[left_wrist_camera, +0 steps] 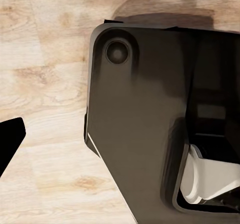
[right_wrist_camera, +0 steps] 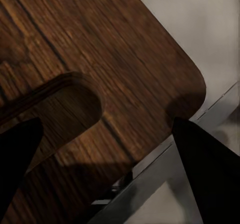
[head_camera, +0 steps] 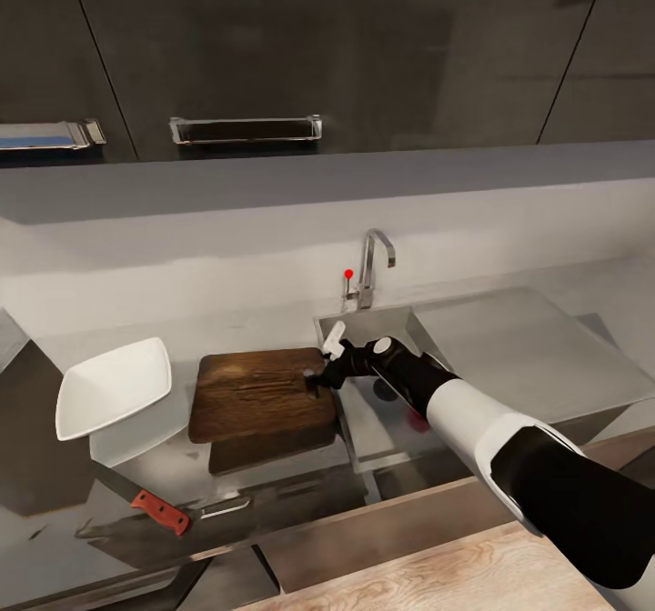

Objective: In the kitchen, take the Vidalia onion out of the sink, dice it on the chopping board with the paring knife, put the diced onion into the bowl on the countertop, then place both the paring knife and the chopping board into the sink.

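The chopping board (head_camera: 262, 397) is raised off the grey table (head_camera: 537, 347), its right edge against the left rim of the sink (head_camera: 364, 411). In the right wrist view, a rounded corner of the board (right_wrist_camera: 115, 69) reaches the steel rim, and a shallow recess is cut into the wood.

The right pincer (head_camera: 316, 378) sits over the board's right edge, and no onion can be made out on the wood. Its two dark fingertips (right_wrist_camera: 207, 176) stand well apart, one over the board and one over the sink rim, with nothing between them: released.

The paring knife (head_camera: 162, 512) lies on the table near the front edge, in front of and to the left of the board, red-orange handle toward the right, well apart from the pincer. The white bowl (head_camera: 114, 398) stands just left of the board, tilted up on its far side.

A small red patch (head_camera: 417, 422) shows in the basin beside the right forearm; whether it is the onion cannot be told.

The chrome tap (head_camera: 371, 270) with its red-tipped lever stands behind the sink.

Left pincer (left_wrist_camera: 10, 140): one dark fingertip shows over a pale wood floor beside the robot's dark base; its state cannot be told.
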Robot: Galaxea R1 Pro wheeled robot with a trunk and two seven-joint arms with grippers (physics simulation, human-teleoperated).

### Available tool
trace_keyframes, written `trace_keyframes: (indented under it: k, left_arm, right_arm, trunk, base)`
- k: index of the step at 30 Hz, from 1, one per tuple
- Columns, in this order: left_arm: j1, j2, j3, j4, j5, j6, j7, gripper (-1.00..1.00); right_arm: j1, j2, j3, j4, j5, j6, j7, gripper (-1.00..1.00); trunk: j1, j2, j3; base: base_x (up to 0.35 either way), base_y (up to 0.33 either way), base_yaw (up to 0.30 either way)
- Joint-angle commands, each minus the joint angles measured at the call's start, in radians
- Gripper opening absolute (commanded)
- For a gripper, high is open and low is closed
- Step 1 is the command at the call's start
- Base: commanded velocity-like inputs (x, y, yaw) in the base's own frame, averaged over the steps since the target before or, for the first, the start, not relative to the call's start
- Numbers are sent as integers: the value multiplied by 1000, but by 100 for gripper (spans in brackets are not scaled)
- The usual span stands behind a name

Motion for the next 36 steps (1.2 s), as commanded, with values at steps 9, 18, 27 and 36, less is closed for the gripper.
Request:
trace_keyframes:
  k: [9, 18, 27, 36]
  left_arm:
    - [1, 0, 0, 2, 11, 0, -1, 100]
    - [1, -2, 0, 3, 10, 0, -1, 100]
    - [1, -8, 0, 3, 10, 0, -1, 100]
    - [1, -9, 0, 4, 10, 0, -1, 100]
  right_arm:
    - [-1, 19, 2, 20, 1, 9, -5, -100]
    - [-1, 24, 5, 24, 6, 13, -2, -100]
    - [-1, 24, 11, 54, 21, 22, 26, -100]
    - [-1, 27, 24, 62, 86, 38, 42, -100]
  trunk:
    - [1, -2, -2]
    - [1, -2, -2]
    - [1, -2, -2]
    - [1, -2, -2]
  base:
    - [0, 108, 0]
    - [0, 22, 0]
    - [0, 0, 0]
    - [0, 0, 0]
